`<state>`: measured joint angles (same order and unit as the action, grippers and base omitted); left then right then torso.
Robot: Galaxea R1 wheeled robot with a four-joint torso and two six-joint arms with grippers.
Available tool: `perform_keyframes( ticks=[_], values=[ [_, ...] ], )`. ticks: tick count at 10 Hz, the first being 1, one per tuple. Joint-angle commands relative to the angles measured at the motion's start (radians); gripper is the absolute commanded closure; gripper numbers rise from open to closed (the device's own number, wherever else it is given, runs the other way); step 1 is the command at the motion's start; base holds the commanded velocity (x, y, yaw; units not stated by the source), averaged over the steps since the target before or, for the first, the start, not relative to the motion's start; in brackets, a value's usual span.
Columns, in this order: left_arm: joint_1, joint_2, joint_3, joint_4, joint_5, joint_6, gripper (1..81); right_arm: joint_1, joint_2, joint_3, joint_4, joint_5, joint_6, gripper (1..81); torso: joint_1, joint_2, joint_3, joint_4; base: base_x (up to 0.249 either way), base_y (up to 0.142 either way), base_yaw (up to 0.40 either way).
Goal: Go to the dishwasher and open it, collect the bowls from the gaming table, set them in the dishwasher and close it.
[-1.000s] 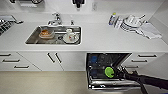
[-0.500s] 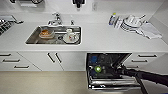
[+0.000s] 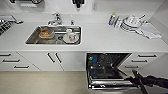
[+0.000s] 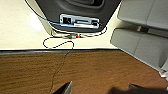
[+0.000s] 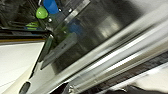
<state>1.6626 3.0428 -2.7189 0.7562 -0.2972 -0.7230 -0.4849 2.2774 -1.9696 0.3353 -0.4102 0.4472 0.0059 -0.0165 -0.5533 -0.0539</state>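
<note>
From the head camera I see the white surface (image 3: 105,37) with a sink (image 3: 53,35) set into it, dishes lying in the basin. Below the surface the dishwasher (image 3: 107,71) stands open, its door dropped down toward me and its dark interior showing. Inside, at the back, sits a blue bowl (image 3: 94,59) with a touch of green beside it. My right arm reaches in from the lower right, and the right pincer (image 3: 136,79) is at the door's right front corner; I cannot tell whether it is released or clenched.

On the left wrist camera I look down at a brown wood-grain floor (image 4: 87,72) beside a pale floor, with a thin cable (image 4: 60,45) curling across. The left pincer (image 4: 98,88) is released, its tips spread wide apart.

On the right wrist camera the brushed steel door fills the frame at a slant. Past its edge I see the blue bowl (image 5: 50,5) and a green bowl (image 5: 41,12) in the rack.
</note>
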Motion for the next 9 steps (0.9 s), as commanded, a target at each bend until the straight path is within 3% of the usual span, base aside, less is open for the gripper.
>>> perform_keyframes(
  ticks=[1,2,5,9],
  values=[
    [0.050,0.005,0.005,-0.049,0.069,-0.001,1.0,-0.063,-0.146,0.113,0.019,-0.173,0.005,1.0,0.000,0.000,0.000,0.000,0.000,0.000,0.000],
    [0.050,0.005,0.005,-0.061,0.067,0.000,1.0,-0.131,-0.158,0.117,0.021,-0.171,0.005,1.0,0.064,-0.100,0.000,0.000,0.000,0.000,0.000],
    [0.044,0.004,0.005,-0.100,0.063,-0.001,1.0,-0.284,-0.145,0.103,0.037,-0.160,0.005,1.0,0.081,-0.128,0.000,0.000,0.000,0.000,0.000],
    [0.036,0.002,0.005,-0.193,0.064,-0.001,1.0,-0.433,-0.045,-0.004,0.071,-0.136,0.005,1.0,0.168,-0.269,0.000,0.000,0.000,0.000,0.000]
  ],
)
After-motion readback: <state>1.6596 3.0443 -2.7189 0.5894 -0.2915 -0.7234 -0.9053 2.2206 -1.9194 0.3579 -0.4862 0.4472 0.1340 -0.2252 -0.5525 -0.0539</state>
